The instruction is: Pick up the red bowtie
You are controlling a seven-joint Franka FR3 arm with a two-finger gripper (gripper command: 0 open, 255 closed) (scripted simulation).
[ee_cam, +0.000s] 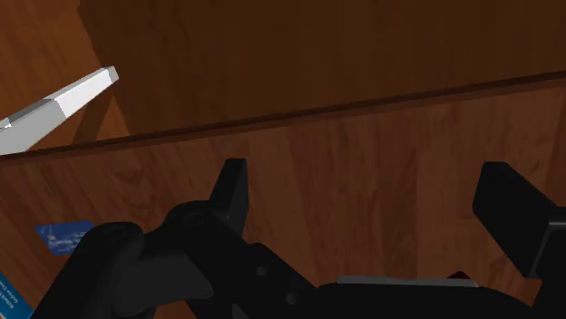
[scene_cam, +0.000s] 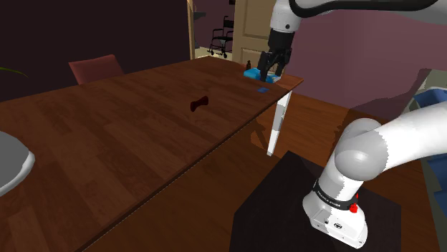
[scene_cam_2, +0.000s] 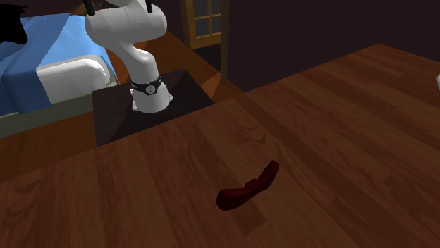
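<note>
Here, in the shoulder view's upper right, the white arm (scene_cam: 372,150) hangs its black gripper (scene_cam: 270,71) above the brown wooden table (scene_cam: 129,143) corner, fingers spread, empty.

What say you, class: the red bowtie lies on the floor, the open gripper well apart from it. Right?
No: the bowtie lies on the table, not the floor, as the shoulder view shows. The open gripper is well apart from it.

The dark wooden surface (scene_cam: 107,143) carries a dark red bowtie (scene_cam: 199,104) near its middle and a small blue card (scene_cam: 263,90) by the far corner.
</note>
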